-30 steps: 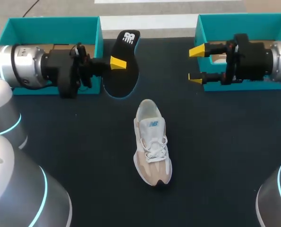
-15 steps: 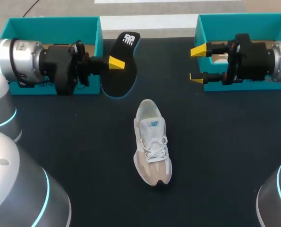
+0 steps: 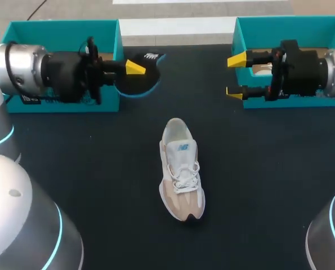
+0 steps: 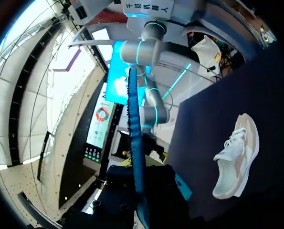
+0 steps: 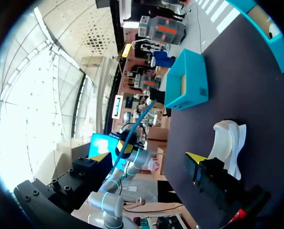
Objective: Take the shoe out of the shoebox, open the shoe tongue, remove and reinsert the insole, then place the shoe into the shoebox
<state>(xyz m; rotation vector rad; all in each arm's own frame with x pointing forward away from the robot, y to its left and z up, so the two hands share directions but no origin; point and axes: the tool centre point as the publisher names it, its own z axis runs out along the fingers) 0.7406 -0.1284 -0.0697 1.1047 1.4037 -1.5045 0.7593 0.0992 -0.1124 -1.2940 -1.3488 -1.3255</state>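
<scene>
The left arm (image 3: 54, 79) hides part of the left shoebox (image 3: 60, 29).

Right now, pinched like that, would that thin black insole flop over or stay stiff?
The thin black insole probably flexes but isn't limp: seen edge-on in the left wrist view, it runs nearly straight out from the left fingers. Being so thin, it is likely very light.

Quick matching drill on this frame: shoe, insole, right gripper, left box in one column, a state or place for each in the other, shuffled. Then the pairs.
Things
1. shoe
2. insole
3. right gripper
4. left box

States
A. open, nothing between its fingers
B. held off the table in the left gripper
C. teal, at the far left corner
D. lying laces up, mid-table, apart from both grippers

Pairs: 1-D, 2-B, 3-A, 4-C
</scene>
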